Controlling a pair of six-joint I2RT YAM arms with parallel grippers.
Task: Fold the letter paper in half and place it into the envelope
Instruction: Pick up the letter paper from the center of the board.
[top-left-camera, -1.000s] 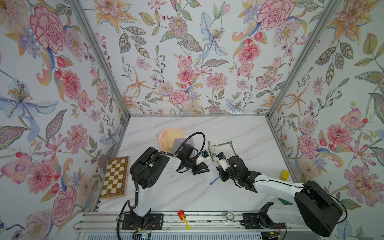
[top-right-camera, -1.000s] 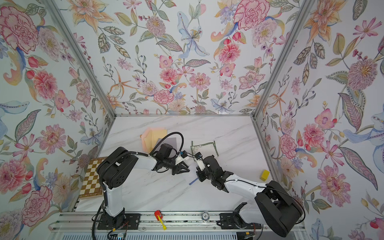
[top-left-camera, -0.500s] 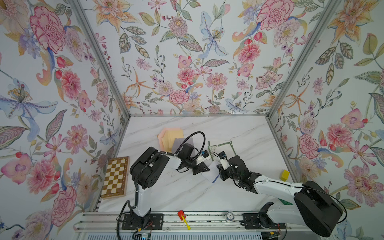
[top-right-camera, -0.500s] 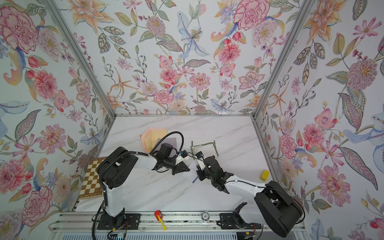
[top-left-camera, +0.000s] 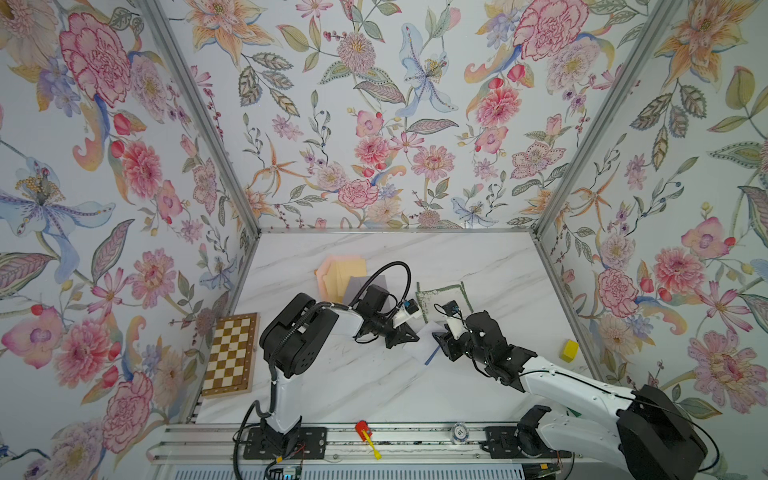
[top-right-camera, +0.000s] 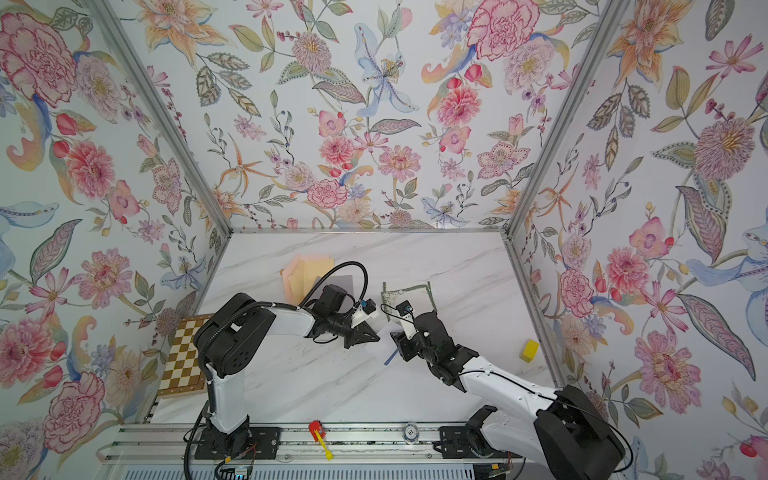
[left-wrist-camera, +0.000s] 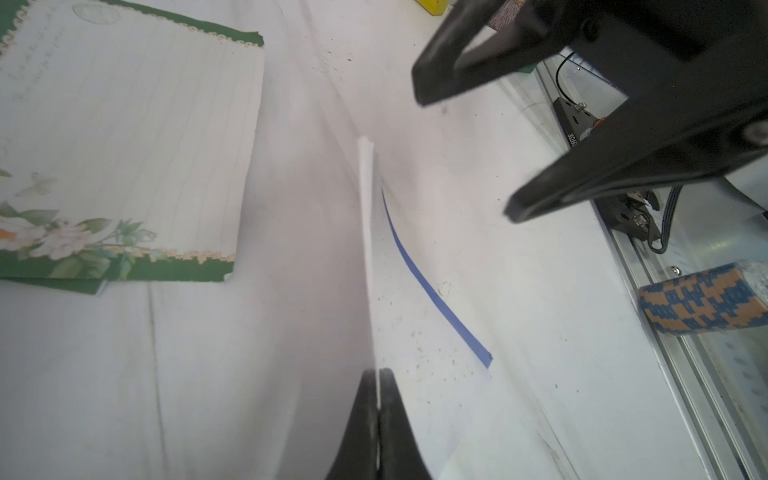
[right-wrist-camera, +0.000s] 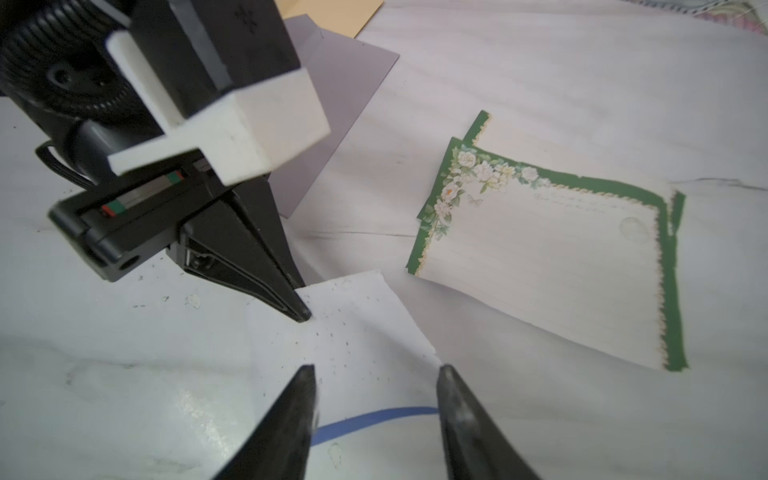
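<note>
The letter paper (top-left-camera: 444, 301), cream with a green floral border, lies flat on the marble table, also in the left wrist view (left-wrist-camera: 124, 145) and the right wrist view (right-wrist-camera: 540, 257). In front of it lies a white sheet of letter paper with a blue strip (right-wrist-camera: 374, 417). My left gripper (top-left-camera: 409, 336) is shut on the white sheet's raised edge (left-wrist-camera: 368, 249), which its jaws (left-wrist-camera: 379, 374) pinch. My right gripper (top-left-camera: 438, 338) faces it, open, and its jaws (right-wrist-camera: 376, 370) straddle the white sheet without holding it.
Peach envelopes (top-left-camera: 340, 274) and a grey-purple sheet (top-left-camera: 357, 286) lie behind the left arm. A chessboard (top-left-camera: 230, 357) is at the left edge and a yellow block (top-left-camera: 568, 350) at the right wall. A red-yellow tool (top-left-camera: 365, 432) and a chip stack (left-wrist-camera: 702, 303) sit on the front rail.
My right gripper has opened and let go of the white sheet. My left gripper has closed on the sheet's edge. The arms have barely shifted.
</note>
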